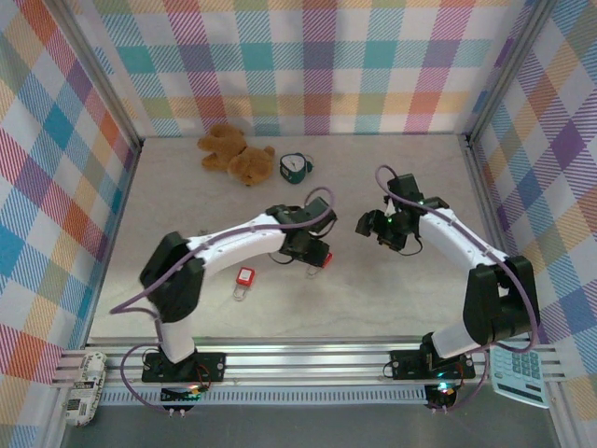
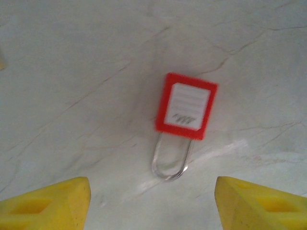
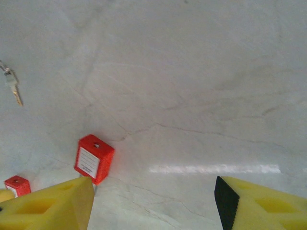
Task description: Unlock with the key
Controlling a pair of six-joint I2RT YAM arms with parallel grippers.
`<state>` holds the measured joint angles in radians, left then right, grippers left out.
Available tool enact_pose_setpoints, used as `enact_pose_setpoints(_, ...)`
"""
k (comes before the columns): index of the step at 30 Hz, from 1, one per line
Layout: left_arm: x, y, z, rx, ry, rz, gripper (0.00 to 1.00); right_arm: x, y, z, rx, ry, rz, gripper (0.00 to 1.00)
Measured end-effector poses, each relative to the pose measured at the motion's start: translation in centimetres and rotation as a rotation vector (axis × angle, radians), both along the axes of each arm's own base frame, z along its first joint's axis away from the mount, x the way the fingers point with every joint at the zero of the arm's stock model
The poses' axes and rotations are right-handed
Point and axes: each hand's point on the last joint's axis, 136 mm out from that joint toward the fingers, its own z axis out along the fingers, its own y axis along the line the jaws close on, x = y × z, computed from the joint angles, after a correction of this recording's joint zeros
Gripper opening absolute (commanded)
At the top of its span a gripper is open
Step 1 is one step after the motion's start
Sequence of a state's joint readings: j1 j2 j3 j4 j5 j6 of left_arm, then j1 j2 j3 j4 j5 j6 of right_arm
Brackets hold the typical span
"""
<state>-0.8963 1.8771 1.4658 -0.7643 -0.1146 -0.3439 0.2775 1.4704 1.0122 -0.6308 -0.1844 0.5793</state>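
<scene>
A small silvery key point(image 3: 14, 88) on a ring lies on the marble table at the far left of the right wrist view. In the left wrist view a red padlock point(image 2: 186, 105) with a white label lies flat, its silver shackle point(image 2: 170, 165) towards my left gripper point(image 2: 152, 196), which hangs open just short of it with nothing between the yellow fingers point(image 2: 48, 203). My right gripper point(image 3: 153, 196) is open over bare table, a red padlock point(image 3: 94, 158) just beyond its left finger. A second padlock point(image 3: 17, 185) lies further left. From above, one padlock point(image 1: 245, 276) lies left of the left gripper point(image 1: 312, 254).
A brown teddy bear point(image 1: 235, 154) and a small teal alarm clock sit at the back of the table. A calculator point(image 1: 519, 375) and a remote point(image 1: 82, 387) rest on the front rail. Plaid walls close in the three sides. My right gripper point(image 1: 367, 224) hovers right of centre.
</scene>
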Motion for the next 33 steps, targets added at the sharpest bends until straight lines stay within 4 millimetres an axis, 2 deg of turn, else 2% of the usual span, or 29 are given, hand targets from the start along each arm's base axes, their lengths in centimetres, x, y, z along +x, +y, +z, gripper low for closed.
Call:
enact_pose_setpoints(3,0.4,-1.1,-1.2,0.033,0.005,-0.028,0.71,-0.8,-0.6,-0.5,-0.008,0.009,0.002,0.69)
enact_pose_setpoints(6,1.2,-0.5,-1.0,0.06,-0.007,-0.027,0.71,-1.4,-0.7,-0.4,-0.008,0.005,0.007,0.68)
enact_pose_setpoints(10,5.5,1.9,0.7,0.034,-0.039,0.07,0.66,-1.8,-0.6,-0.4,0.005,-0.001,0.012,0.67)
enact_pose_setpoints(12,8.5,4.3,1.4,0.025,-0.057,0.15,0.62,-1.9,-0.5,-0.6,0.013,0.002,0.015,0.67)
enact_pose_setpoints(14,11.2,7.5,1.5,0.026,-0.064,0.236,0.61,-2.0,-0.4,-0.6,0.02,0.006,0.018,0.66)
enact_pose_setpoints(15,11.8,8.8,1.4,0.031,-0.06,0.267,0.6,-2.0,-0.3,-0.6,0.024,0.005,0.019,0.66)
enact_pose_setpoints(18,13.8,14.3,0.7,0.057,-0.046,0.397,0.61,-1.8,-0.1,-0.5,0.036,-0.004,0.023,0.66)
enact_pose_setpoints(23,13.6,24.8,-1.5,0.093,0.03,0.661,0.62,-1.4,0.4,-1.0,0.051,0.011,0.032,0.66)
enact_pose_setpoints(26,12.7,30.2,-2.5,0.105,0.066,0.809,0.64,-0.8,0.9,-1.6,0.058,0.028,0.042,0.66)
enact_pose_setpoints(29,11.9,33.0,-3.5,0.097,0.095,0.899,0.67,-0.3,1.6,-1.9,0.066,0.036,0.055,0.66)
enact_pose_setpoints(33,11.4,33.1,-4.4,0.052,0.131,0.918,0.67,0.0,2.3,-1.7,0.078,0.028,0.072,0.66)
